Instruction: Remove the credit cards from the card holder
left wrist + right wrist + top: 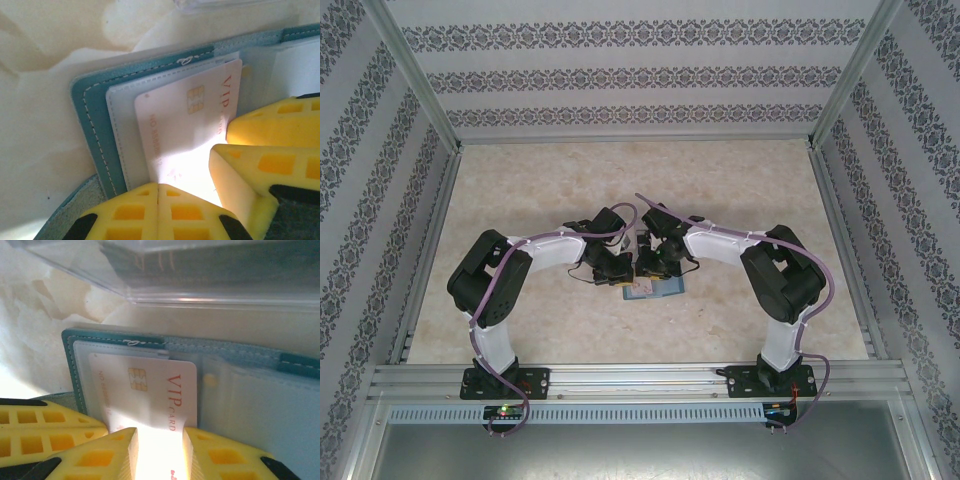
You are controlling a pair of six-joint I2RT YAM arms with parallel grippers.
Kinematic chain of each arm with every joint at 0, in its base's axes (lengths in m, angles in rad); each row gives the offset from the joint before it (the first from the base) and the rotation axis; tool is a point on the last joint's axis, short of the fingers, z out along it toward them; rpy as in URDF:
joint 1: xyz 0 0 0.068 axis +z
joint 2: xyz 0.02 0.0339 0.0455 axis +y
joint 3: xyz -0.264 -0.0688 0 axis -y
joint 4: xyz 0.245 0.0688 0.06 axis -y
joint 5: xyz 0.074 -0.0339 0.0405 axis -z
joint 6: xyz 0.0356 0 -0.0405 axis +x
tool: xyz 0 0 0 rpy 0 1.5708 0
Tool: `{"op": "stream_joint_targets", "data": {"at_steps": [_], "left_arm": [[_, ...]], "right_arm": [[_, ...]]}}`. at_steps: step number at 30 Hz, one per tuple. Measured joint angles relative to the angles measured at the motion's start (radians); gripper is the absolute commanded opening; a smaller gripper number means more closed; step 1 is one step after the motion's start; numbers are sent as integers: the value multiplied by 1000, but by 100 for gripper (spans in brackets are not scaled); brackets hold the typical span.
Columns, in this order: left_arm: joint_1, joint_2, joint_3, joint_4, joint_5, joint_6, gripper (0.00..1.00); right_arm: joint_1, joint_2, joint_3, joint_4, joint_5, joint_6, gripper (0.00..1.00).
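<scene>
**Two arms working over the open card holder.** The holder is lying near the middle of the table, directly beneath the two wrists.

**Left gripper:** its two yellow fingers are pressing flat against each other with nothing between them. Their tips are sitting at the left edge of the holder's clear pocket.

**Right gripper:** its fingers are standing a little apart, both over the face of a credit card. Whether they are touching it cannot be told.

**Card and holder:** the card is pale, with a gold chip and red "VIP" lettering. It is lying against the clear pocket at the stitched end of the teal holder. Whether it is sitting inside that pocket cannot be told.

**Differences between views:**
- The right wrist view is showing a clear plastic piece lying just beyond the holder, and a second clear leaf beside the card.
- The left wrist view is showing the right gripper's fingers from the side, over the card.
- The top view is showing both arms bending inward, their wrists meeting over the holder.
</scene>
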Motion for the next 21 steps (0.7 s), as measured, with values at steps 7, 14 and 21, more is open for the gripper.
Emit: {"op": "stream_joint_targets", "data": {"at_steps": [7,14,21], "left_arm": [[0,0,1,-8,0,0,0],[0,0,11,-25,0,1,0],[0,0,21,-30,-1,5,0]], "right_arm": [[6,-1,14,-34,31,-10,36],[6,-23,14,-57,37,-12,37],[6,-28,14,-60,40,-12,37]]}}
